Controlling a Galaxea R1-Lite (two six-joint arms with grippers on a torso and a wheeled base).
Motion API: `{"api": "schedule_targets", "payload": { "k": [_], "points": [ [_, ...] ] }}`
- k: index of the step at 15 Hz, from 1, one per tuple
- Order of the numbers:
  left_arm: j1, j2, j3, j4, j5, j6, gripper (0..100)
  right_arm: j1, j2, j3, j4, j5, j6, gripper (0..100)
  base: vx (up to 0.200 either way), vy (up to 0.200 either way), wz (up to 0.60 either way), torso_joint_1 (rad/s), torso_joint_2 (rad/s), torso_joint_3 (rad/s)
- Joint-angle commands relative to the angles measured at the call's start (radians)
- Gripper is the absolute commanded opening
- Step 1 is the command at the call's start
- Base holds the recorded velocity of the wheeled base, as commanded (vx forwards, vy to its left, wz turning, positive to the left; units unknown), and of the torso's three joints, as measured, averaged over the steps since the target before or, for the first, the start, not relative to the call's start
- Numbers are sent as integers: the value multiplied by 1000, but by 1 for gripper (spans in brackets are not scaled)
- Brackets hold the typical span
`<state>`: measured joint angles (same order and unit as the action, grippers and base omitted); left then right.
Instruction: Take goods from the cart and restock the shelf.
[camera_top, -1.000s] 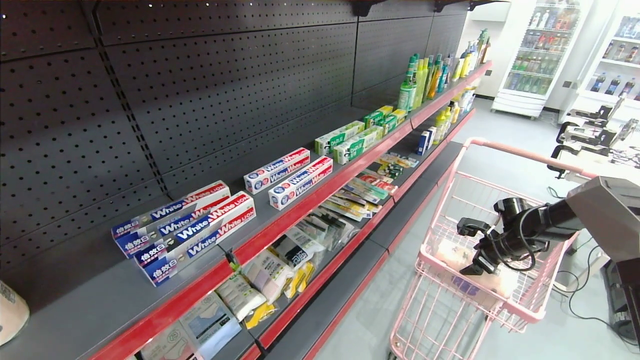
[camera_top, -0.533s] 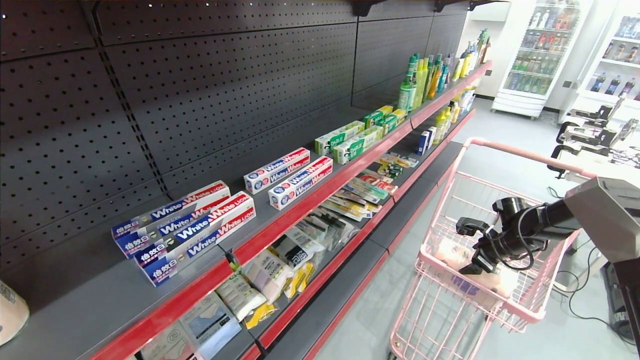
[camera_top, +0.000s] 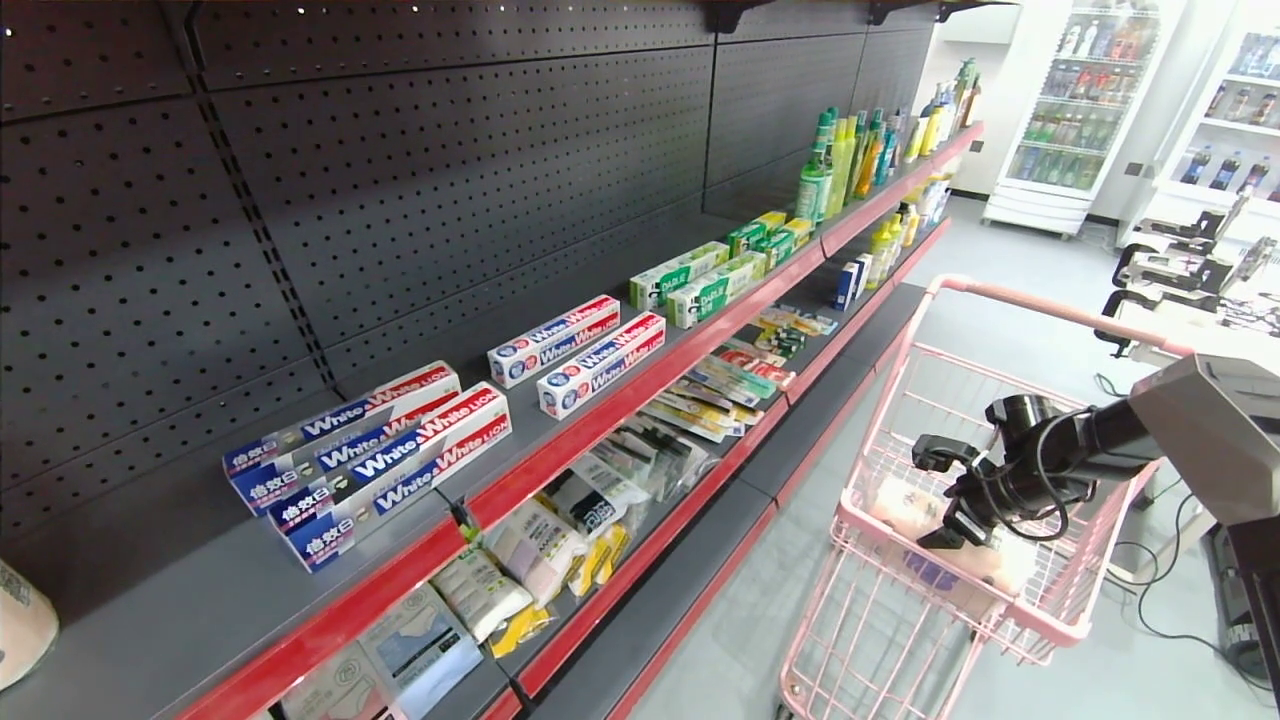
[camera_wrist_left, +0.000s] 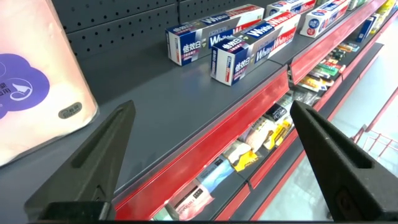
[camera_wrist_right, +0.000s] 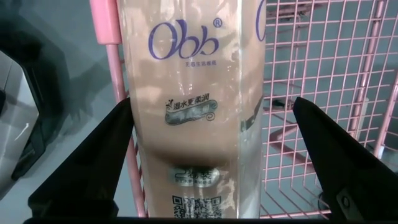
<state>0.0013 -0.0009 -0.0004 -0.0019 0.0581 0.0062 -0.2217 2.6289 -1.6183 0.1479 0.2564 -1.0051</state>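
A tall beige wrapped pack (camera_wrist_right: 193, 112) lies in the pink cart (camera_top: 1000, 600), leaning against its near rim. In the head view the pack (camera_top: 905, 515) sits under my right gripper (camera_top: 938, 495). My right gripper (camera_wrist_right: 211, 106) is open, one finger on each side of the pack, not closed on it. My left gripper (camera_wrist_left: 211, 106) is open and holds nothing. It hangs over the grey shelf board (camera_wrist_left: 161, 118), beside a pink-and-white tissue pack (camera_wrist_left: 31, 81) that stands on the shelf's left end (camera_top: 20, 625).
Blue-and-red toothpaste boxes (camera_top: 380, 455) lie on the shelf (camera_top: 180, 610), with more boxes (camera_top: 580, 355) and green boxes (camera_top: 700, 280) farther right, then bottles (camera_top: 840, 160). Bagged goods (camera_top: 540, 550) fill the lower shelf. The grey board left of the toothpaste is bare.
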Motion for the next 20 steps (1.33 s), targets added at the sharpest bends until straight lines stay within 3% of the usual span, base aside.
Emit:
{"api": "schedule_targets", "payload": {
  "k": [1,14,15,20],
  "points": [
    [0,1,0,0,0,0,100,1,-1,0,1,0,-1,100,0,0,0,-144,281,144],
    [0,1,0,0,0,0,100,2,-3,9,7,3,-7,100,0,0,0,-24,58,28],
    [0,1,0,0,0,0,100,1,-4,21,9,0,-17,0,0,0,0,0,0,0],
    [0,1,0,0,0,0,100,-4,-9,29,73,-57,-21,0,0,0,0,0,0,0]
  ]
}}
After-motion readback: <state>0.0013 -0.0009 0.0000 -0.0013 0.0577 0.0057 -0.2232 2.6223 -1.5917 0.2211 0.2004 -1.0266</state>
